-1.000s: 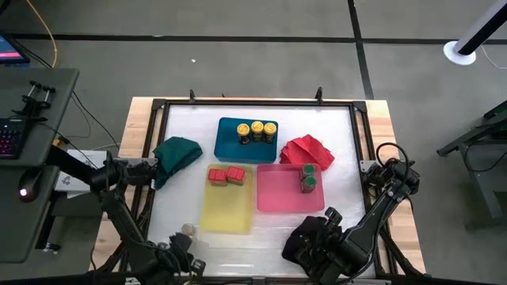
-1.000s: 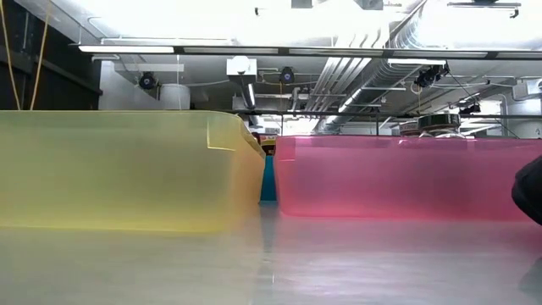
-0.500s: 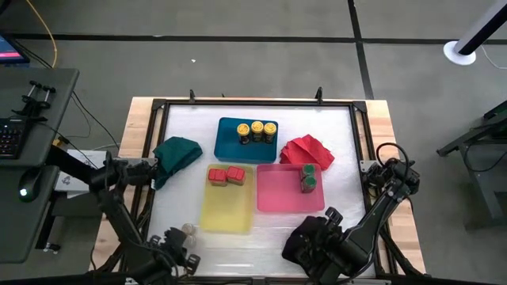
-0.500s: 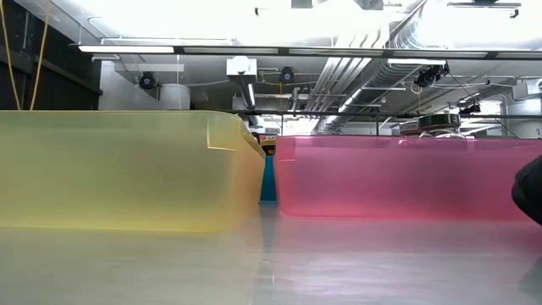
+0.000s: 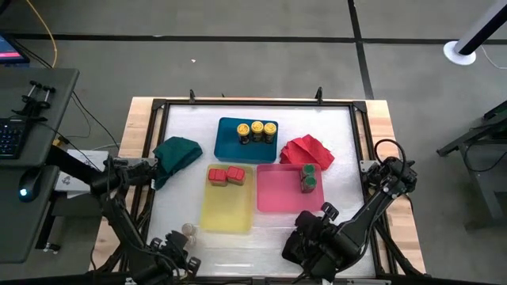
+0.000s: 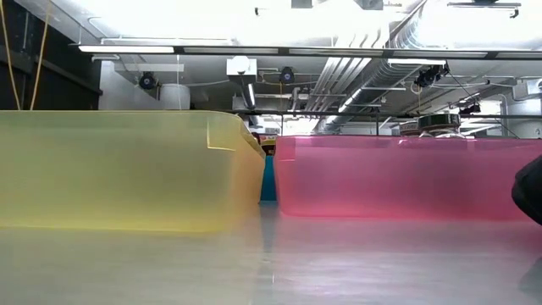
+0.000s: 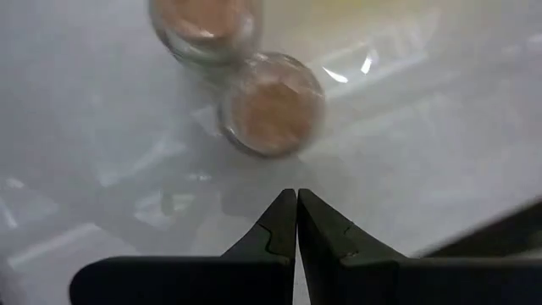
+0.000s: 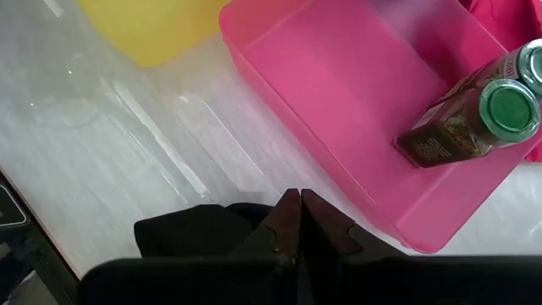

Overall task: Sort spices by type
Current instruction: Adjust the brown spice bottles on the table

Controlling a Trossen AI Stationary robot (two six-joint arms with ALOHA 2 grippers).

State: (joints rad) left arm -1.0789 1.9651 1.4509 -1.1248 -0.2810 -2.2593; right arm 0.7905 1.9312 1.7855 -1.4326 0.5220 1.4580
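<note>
Three yellow-lidded jars (image 5: 257, 131) are stood upright in a row in the blue tray (image 5: 230, 146), well beyond both sets of jaws. Two red square-lidded jars (image 5: 226, 175) are set side by side in the yellow tray (image 5: 226, 210). Two green-lidded jars (image 8: 483, 119) are stood together in the pink tray (image 8: 339, 93), ahead of the right jaws. Two clear jars (image 7: 271, 106) (reddish-brown contents) are seen just ahead of the shut left jaws.

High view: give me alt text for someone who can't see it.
Three trays sit mid-table: a blue tray holding three yellow-lidded jars, a yellow tray with two red-lidded jars, and a pink tray with green-lidded jars. Two silvery jars stand loose beside the shut left gripper; the right gripper, also shut, waits at the near edge.
</note>
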